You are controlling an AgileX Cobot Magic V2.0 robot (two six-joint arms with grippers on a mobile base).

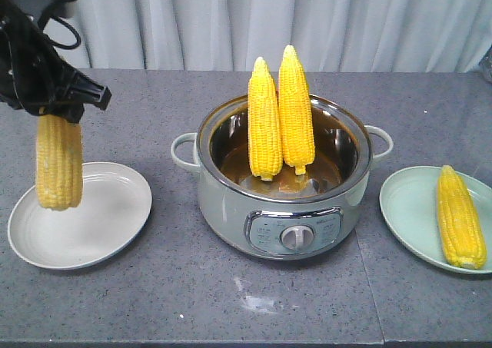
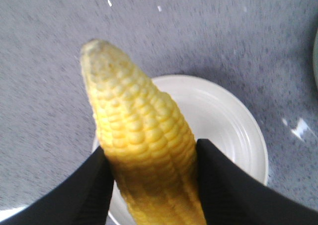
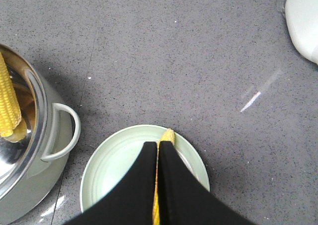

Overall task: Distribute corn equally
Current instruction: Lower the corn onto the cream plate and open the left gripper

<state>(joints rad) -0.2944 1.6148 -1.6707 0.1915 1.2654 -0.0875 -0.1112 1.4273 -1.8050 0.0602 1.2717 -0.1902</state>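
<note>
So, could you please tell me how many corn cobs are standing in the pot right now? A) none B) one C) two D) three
C: a shorter cob and a taller cob stand upright side by side inside the pot.

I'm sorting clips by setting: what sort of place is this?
Likely a staged kitchen tabletop in a lab: grey speckled counter, electric cooking pot holding corn, plain curtain behind.
</note>
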